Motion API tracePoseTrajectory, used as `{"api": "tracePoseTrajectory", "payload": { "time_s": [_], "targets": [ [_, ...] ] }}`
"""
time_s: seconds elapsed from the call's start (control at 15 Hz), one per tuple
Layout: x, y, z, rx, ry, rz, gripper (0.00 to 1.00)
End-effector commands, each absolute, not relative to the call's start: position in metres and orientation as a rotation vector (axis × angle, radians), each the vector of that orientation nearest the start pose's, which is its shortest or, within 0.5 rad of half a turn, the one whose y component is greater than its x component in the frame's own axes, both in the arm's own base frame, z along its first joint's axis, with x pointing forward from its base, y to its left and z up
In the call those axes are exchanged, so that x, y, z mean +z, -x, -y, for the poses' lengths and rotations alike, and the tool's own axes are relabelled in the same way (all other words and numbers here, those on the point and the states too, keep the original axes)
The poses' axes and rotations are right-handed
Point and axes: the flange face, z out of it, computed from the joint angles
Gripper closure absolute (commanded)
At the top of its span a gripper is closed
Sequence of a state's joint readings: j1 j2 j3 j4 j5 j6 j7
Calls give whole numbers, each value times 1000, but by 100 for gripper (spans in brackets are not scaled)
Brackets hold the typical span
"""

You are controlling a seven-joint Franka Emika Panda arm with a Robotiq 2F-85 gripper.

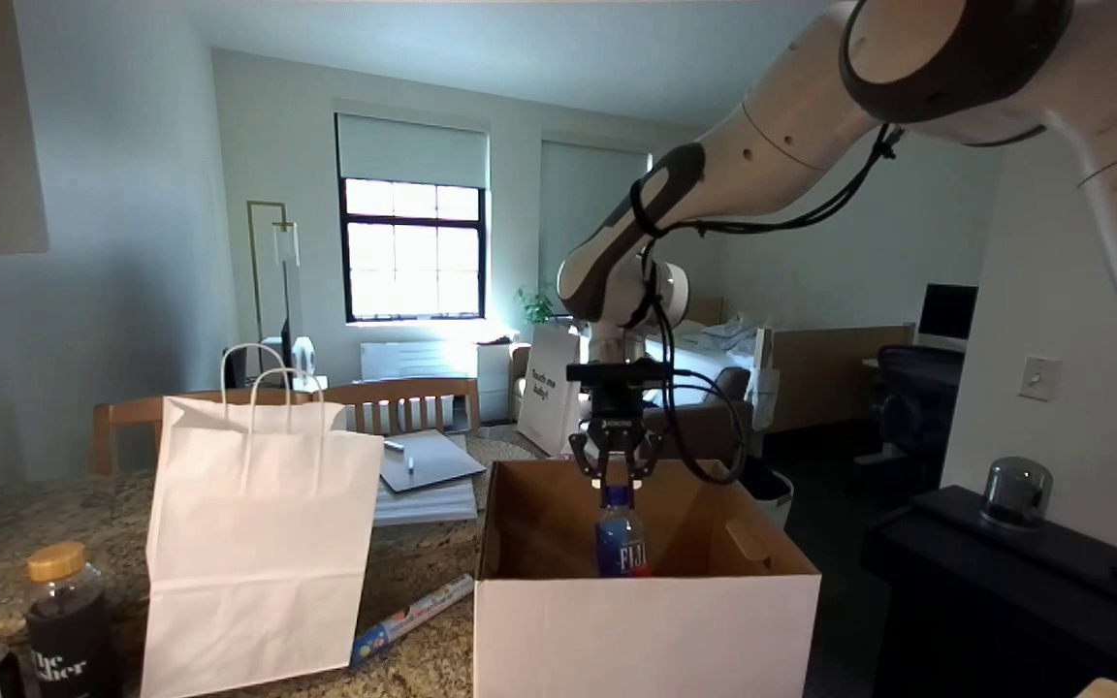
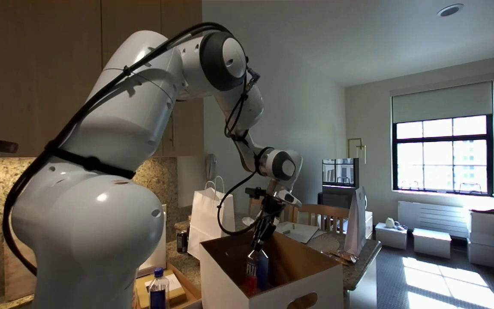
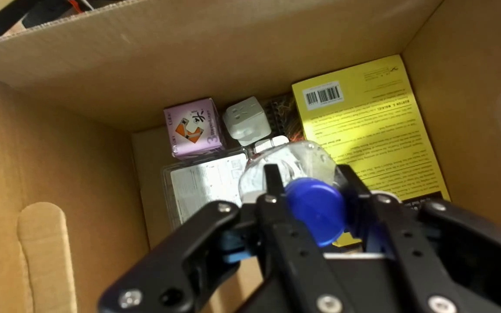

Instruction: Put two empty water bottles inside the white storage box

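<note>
A clear water bottle [image 1: 622, 538] with a blue cap and a FIJI label hangs upright within the walls of the white storage box [image 1: 646, 640]. My gripper [image 3: 309, 174] is shut on its neck, just under the blue cap [image 3: 318, 211]. Both exterior views show the bottle's lower end hidden or close behind the box wall, so I cannot tell whether it touches anything below. Another water bottle [image 2: 159, 292], also blue-capped, stands outside the box in an exterior view.
On the box floor lie a yellow book [image 3: 363, 121], a purple cube carton [image 3: 194, 128], a white adapter [image 3: 247, 121] and a clear-cased package [image 3: 207, 182]. A white paper bag [image 1: 258, 553] stands beside the box, with a long printed tube [image 1: 413, 616] between them.
</note>
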State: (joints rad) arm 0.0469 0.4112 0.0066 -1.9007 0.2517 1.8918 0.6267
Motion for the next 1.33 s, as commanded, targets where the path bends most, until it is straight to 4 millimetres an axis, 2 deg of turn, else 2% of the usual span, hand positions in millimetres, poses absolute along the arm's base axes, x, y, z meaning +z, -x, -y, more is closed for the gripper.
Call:
{"api": "tracePoseTrajectory", "payload": {
  "time_s": [0.0, 0.13, 0.33, 0.53, 0.87, 0.93, 1.0, 1.07, 1.27],
  "targets": [
    [238, -592, -45, 616, 2790, -1107, 85],
    [225, -601, -39, 549, 2786, -1138, 86],
    [202, -607, -33, 552, 2788, -1167, 86],
    [185, -607, -34, 576, 2791, -1172, 86],
    [181, -605, -45, 587, 2792, -1155, 86],
    [181, -605, -46, 586, 2795, -1154, 83],
    [181, -605, -47, 587, 2799, -1153, 41],
    [181, -605, -48, 587, 2802, -1151, 39],
    [181, -605, -50, 591, 2805, -1147, 21]
  ]
}}
